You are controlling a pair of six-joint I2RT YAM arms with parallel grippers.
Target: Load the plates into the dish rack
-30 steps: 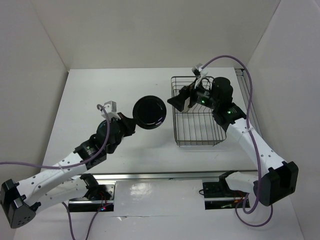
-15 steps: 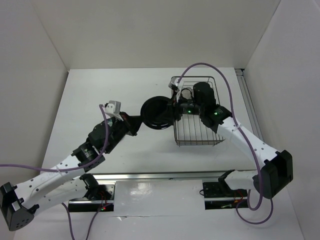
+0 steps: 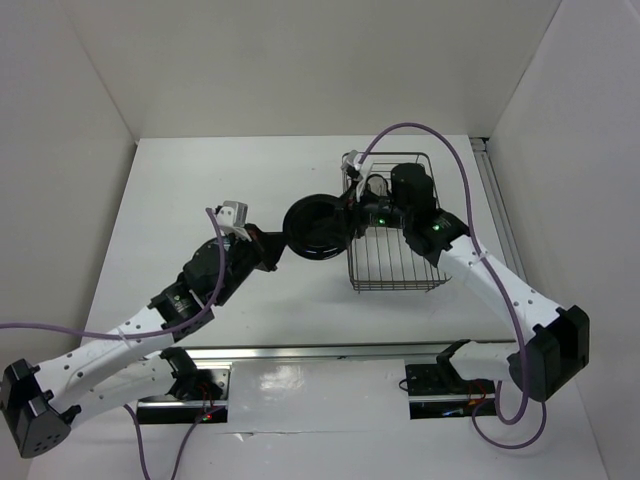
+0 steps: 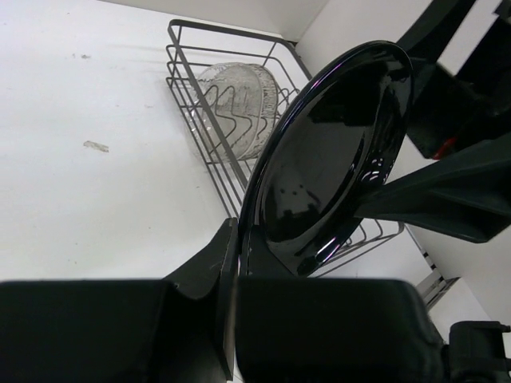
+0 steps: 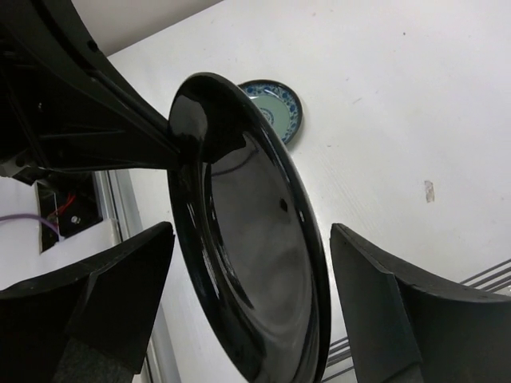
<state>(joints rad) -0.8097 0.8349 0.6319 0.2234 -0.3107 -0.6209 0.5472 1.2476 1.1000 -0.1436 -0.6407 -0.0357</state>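
We see the L gripper (image 3: 280, 244) clenched on the lower rim of the black plate (image 3: 316, 226). It holds the plate on edge in the air, tilted, above the table (image 3: 200, 180) and just left of the rack (image 3: 395, 272). In the left wrist view both fingers pinch the rim from front & back.

The R gripper (image 3: 348, 216) comes from the rack side w/ jaws spread wide, one finger (image 5: 96, 303) on each side of the plate. In the right wrist view there is a clear gap at one finger. The other finger is very near the rim, and we cannot tell if it touches. So the R gripper is not grasping.

The rack stands on the right half of the table. Inside, at the far end, the clear plate (image 4: 239, 100) stands between the dividers. The R arm hangs over the far part of the rack and hides it partly in the top view. The rack's left wall is between the black plate & the free slots.

The teal plate (image 5: 275, 108) lies flat on the table, behind the black plate in the right wrist view
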